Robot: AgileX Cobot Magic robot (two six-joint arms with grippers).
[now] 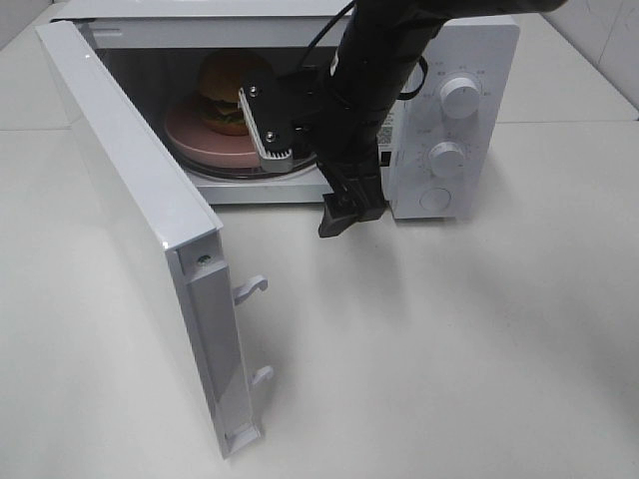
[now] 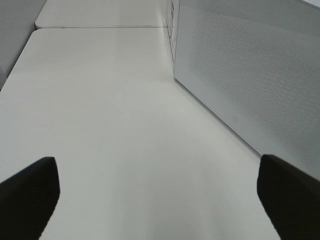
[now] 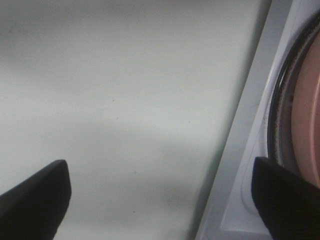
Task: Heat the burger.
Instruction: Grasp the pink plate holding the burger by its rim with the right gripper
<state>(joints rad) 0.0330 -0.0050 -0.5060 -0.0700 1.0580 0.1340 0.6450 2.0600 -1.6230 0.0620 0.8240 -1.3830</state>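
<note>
White tabletop (image 1: 479,349), big white microwave (image 1: 469,60) at the back, its door (image 1: 130,210) swung wide open toward the left side of the high view, cavity exposed. My right end effector (image 3: 159,170) hangs at the cavity mouth, just over the front sill. Its fingers are spread wide with nothing between them, one over bare tabletop and the other beside the glass turntable (image 3: 276,125). My left end effector (image 2: 157,165) is also spread and empty, low over the tabletop next to a perforated white panel (image 2: 250,75). I take that panel for the door but cannot confirm it, and this arm does not show in the high view. The key relation is that the burger (image 1: 222,90) sits deeper in the cavity than my right end effector, straight past it toward the back wall and a bit to the left in the high view. The right arm is clearly the nearer one. The burger is round, so it has no real long axis, and it stands upright with the bun on top. It rests on the pink plate (image 1: 195,145), which lies on the turntable. The plate is wider than the burger, with rim showing at the left and front. The bun is domed and golden-brown, with a dark patty layer below it. The right arm partly hides the burger's right edge. My judgement is that the burger is already placed, so what's left is clearing the right arm out, shutting the door and setting the knobs (image 1: 460,97).
</note>
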